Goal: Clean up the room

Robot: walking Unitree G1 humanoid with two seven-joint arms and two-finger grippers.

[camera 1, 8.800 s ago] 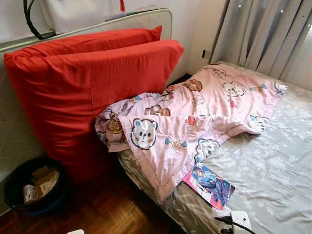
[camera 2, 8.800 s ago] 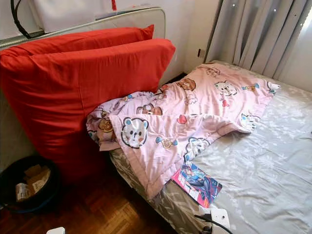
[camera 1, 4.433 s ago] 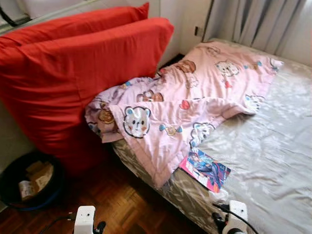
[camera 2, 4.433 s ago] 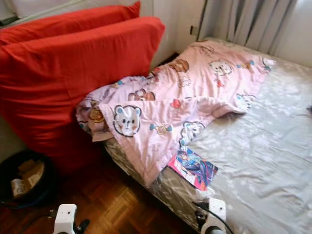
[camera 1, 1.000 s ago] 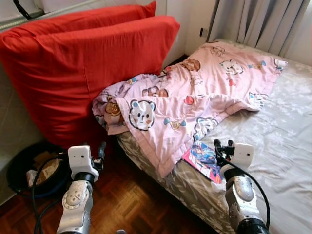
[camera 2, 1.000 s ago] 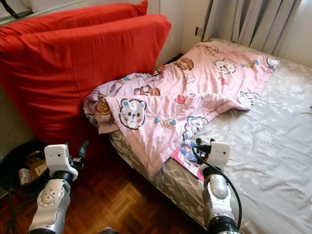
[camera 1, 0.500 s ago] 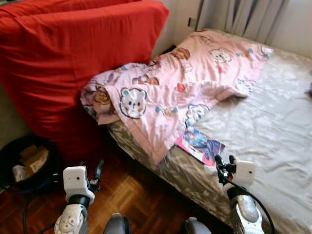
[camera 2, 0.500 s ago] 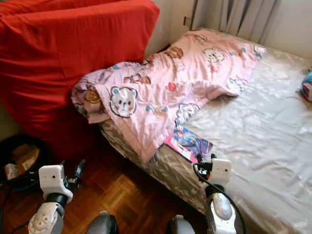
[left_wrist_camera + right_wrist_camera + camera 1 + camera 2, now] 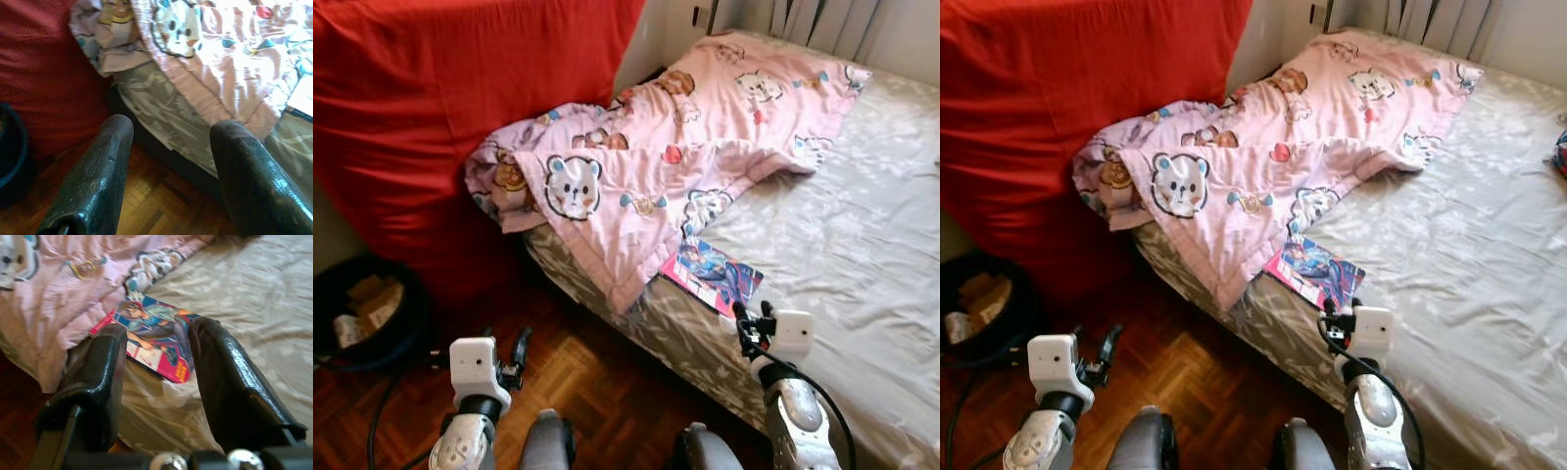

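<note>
Honestly I'd call this barely started: the comic book (image 9: 712, 277) is lying flat on the grey bed sheet (image 9: 862, 235) near the mattress edge, lower middle of the left eye frame, with its upper corner tucked just under the hem of the pink bear blanket (image 9: 646, 166). Nothing has hold of it. Its long axis runs diagonally, from the upper left of the frame down toward the lower right, cover up, and one short end points at the blanket while the other points roughly at my right arm. My right gripper (image 9: 156, 382) sits just short of it, jaws spread wide and empty; in the right wrist view the book lies right between the two fingers (image 9: 98, 377), which looks like a decent line-up for a pick, though I can't tell how far above the sheet the tips are. The left gripper (image 9: 171, 161) is also wide open and empty, hovering over the parquet floor (image 9: 597, 401) by the bed's side, aimed at the blanket's hanging edge. So what's left, as I see it: book, that rumpled blanket, and maybe the dark bin (image 9: 362, 313) with cardboard in it at the left edge beside the big red cushion (image 9: 460, 88).
</note>
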